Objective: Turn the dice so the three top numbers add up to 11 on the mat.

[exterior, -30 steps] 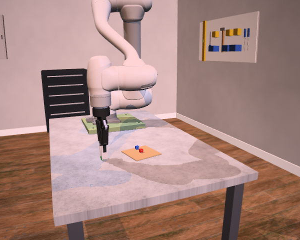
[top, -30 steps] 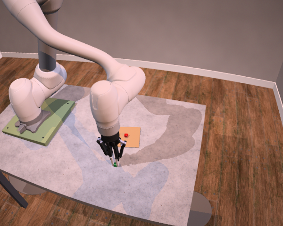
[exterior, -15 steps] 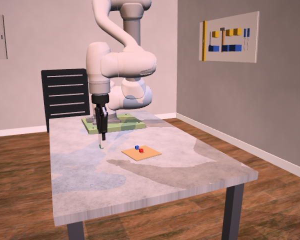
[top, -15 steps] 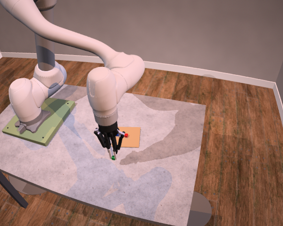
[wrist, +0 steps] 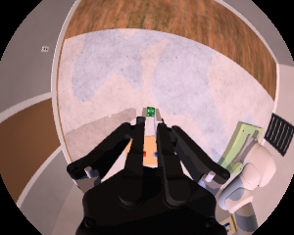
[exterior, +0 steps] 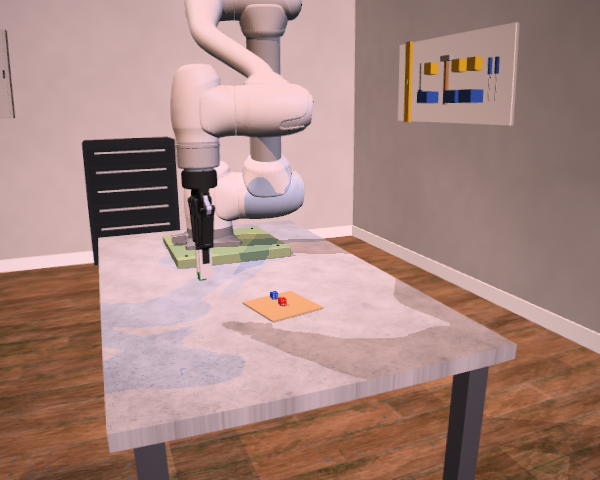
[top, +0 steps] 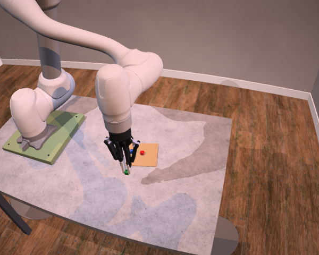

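My gripper (top: 125, 172) (exterior: 202, 277) (wrist: 150, 114) is shut on the green die (top: 126, 172) (exterior: 201, 276) (wrist: 150, 112), between its pale fingertips. The die appears to be off the table, beside the mat rather than over it. The orange mat (top: 151, 160) (exterior: 303, 310) (wrist: 150, 144) lies flat. A red die (top: 142, 152) (exterior: 282, 301) (wrist: 144, 154) and a blue die (top: 131, 151) (exterior: 274, 295) (wrist: 156, 155) rest on it, a little apart. In the top view the fingers partly hide the blue die and the mat's left side. The pips are too small to read surely.
The grey table (top: 181, 132) (exterior: 310, 361) carries the mat and the green base plate (top: 52, 156) (exterior: 228, 256) (wrist: 227, 157) under the arm's foot. A black drawer cabinet (exterior: 129, 180) stands behind the table. Shadows of the arm fall across the table top.
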`<state>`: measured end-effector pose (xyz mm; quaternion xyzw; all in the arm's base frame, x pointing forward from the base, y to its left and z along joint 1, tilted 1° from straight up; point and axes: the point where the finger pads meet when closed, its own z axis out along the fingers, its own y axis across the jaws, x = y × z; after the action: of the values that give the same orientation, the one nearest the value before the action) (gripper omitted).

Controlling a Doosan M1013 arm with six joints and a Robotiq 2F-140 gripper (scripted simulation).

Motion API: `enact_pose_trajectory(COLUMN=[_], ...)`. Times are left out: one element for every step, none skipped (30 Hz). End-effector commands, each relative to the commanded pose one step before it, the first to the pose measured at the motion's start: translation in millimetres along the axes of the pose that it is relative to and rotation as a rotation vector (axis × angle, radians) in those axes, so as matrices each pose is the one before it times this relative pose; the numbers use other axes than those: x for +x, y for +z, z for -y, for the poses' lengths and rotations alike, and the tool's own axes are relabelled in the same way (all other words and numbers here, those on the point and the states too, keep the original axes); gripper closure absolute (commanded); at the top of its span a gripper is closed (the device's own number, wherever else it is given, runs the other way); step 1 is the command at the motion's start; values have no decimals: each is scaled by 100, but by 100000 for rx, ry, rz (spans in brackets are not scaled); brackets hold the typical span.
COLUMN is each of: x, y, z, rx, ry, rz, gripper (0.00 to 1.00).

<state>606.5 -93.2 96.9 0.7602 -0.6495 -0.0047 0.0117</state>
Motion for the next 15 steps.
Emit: enact_pose_trajectory(x=[81,0,0,1,0,0,2,2,1,0,-3,-5,-4,-9,-6], y=[-284,0,3,8,0,0,14,21,28,35,42,30,18,35,17], z=[-15,1,4,9,0,0,16,24,32,40,48,34,20,39,19], rx=[2,0,0,0,0,0,0,0,1,1,1,0,0,0,0], ry=[125,82,535,1335,0,0,2377,3566,4816,6052,7208,5143,3086,6094,2976], rz=[83,0,0,0,0,0,1,1,1,2,2,1,1,2,1], gripper=[93,93,93,93,93,93,93,93,93,93,93,93,93,93,93])
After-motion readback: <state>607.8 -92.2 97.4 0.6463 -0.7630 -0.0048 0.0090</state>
